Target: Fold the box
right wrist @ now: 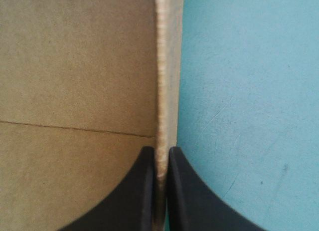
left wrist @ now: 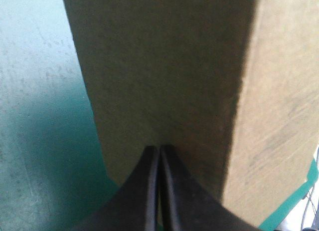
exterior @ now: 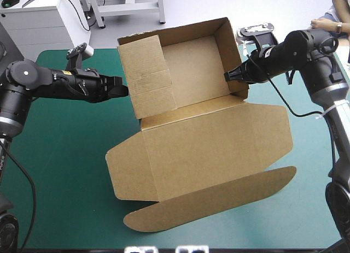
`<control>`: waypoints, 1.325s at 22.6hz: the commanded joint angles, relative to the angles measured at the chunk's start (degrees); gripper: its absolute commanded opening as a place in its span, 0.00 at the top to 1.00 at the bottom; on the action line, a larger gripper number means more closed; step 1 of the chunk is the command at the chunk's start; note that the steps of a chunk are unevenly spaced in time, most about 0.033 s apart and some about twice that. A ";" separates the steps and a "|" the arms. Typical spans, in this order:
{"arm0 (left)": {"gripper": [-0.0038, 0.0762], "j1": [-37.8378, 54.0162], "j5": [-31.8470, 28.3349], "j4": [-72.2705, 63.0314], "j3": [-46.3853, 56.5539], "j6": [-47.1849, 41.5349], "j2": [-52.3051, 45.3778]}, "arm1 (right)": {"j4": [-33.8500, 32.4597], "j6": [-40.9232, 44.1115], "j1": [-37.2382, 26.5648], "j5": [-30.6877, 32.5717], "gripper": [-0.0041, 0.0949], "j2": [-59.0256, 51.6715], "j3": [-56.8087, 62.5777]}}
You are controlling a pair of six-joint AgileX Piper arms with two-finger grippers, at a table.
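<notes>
The brown box (exterior: 202, 138) stands mid-table as an open tray with its walls raised. Its lid (exterior: 219, 146) lies flat toward the front, ending in a rounded flap (exterior: 213, 201). My left gripper (exterior: 121, 90) is shut, its tips against the outer face of the left wall (exterior: 146, 75). In the left wrist view the gripper (left wrist: 159, 150) forms one point on the brown board (left wrist: 164, 66). My right gripper (exterior: 232, 76) is shut on the top edge of the right wall (exterior: 228, 51). The right wrist view shows that edge (right wrist: 162, 91) running between the fingers of the gripper (right wrist: 160, 153).
Bare teal-green cover (exterior: 65, 171) lies to the left of the box, and a narrower strip (exterior: 311, 171) to its right. The rounded lid flap reaches close to the table's front edge.
</notes>
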 commanded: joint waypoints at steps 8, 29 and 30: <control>0.96 -0.36 -1.09 -2.81 -1.53 -0.29 -2.38 | -0.10 0.03 -0.27 -1.68 0.98 -1.49 -1.76; 0.27 -0.36 -1.24 -3.62 -1.53 -3.25 -2.38 | -1.73 -0.17 -0.17 -0.88 0.98 -1.49 -1.76; 0.27 -0.36 -1.34 -3.81 -1.53 -3.25 -2.38 | -1.73 -0.17 -0.17 -0.88 0.98 -1.49 -1.76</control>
